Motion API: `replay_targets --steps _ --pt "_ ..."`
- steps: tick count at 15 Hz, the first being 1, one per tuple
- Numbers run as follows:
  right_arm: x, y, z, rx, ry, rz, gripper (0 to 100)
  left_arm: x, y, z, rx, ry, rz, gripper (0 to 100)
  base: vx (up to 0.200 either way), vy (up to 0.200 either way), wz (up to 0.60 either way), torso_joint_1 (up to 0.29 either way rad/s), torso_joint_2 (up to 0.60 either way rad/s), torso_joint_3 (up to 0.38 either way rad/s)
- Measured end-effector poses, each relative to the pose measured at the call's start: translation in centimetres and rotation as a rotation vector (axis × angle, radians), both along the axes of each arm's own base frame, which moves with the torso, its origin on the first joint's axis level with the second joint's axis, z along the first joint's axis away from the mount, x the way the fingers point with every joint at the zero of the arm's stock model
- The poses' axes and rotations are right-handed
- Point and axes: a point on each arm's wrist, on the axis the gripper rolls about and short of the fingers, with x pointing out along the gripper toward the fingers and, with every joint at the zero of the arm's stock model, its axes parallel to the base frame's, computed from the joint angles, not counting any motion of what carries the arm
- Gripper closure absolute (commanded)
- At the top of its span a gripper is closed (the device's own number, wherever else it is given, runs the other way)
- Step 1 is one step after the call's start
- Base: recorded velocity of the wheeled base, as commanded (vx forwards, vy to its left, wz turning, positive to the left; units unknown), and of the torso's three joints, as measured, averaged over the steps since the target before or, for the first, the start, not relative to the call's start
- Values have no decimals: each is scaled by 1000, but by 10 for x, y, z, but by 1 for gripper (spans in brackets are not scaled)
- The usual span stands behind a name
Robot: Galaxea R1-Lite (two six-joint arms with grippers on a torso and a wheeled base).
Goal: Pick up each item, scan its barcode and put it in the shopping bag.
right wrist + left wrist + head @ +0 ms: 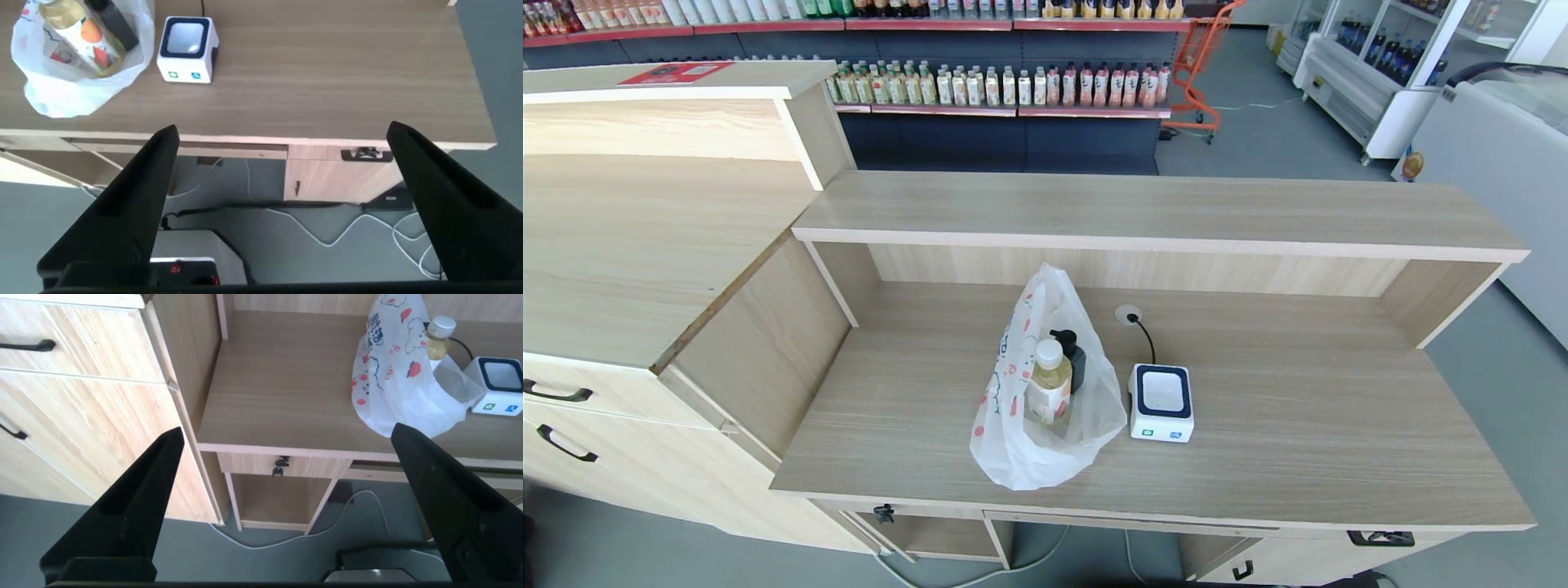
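A white plastic shopping bag [1013, 425] with red print stands on the wooden counter [1298, 425], left of centre. Inside it stand a bottle of yellow drink [1049, 384] with a white cap and a dark bottle [1072, 355] behind it. Right beside the bag sits the white barcode scanner [1161, 401] with a dark-framed window and a black cable. My left gripper [286, 514] hangs open in front of the counter's front edge, left of the bag [392, 367]. My right gripper [278, 220] is open too, held off the counter's front edge, with the scanner [188, 49] ahead of it.
A raised shelf [1160, 212] runs along the counter's back. A taller cabinet with drawers [621, 269] stands at the left. Store shelves of bottles [1005, 82] and fridges [1388, 73] lie beyond. The counter to the right of the scanner is bare wood.
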Motion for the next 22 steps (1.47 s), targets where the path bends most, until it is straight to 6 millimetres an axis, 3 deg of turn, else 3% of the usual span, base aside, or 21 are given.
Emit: replay_targets --steps 11,12,20,22 --pt "-10 0 -10 -5 -114 8 0 0 0 0 0 0 0 0 0 0 0 0 0 0" --pt "-10 0 -10 0 -114 7 100 0 0 0 -1 0 -1 0 0 0 0 0 0 0" --pt "-10 0 -10 -1 -113 7 100 0 0 0 -1 0 0 0 0 0 0 0 0 0" --pt "-10 0 -10 -1 -113 7 100 0 0 0 1 0 -1 0 200 -200 0 0 0 2"
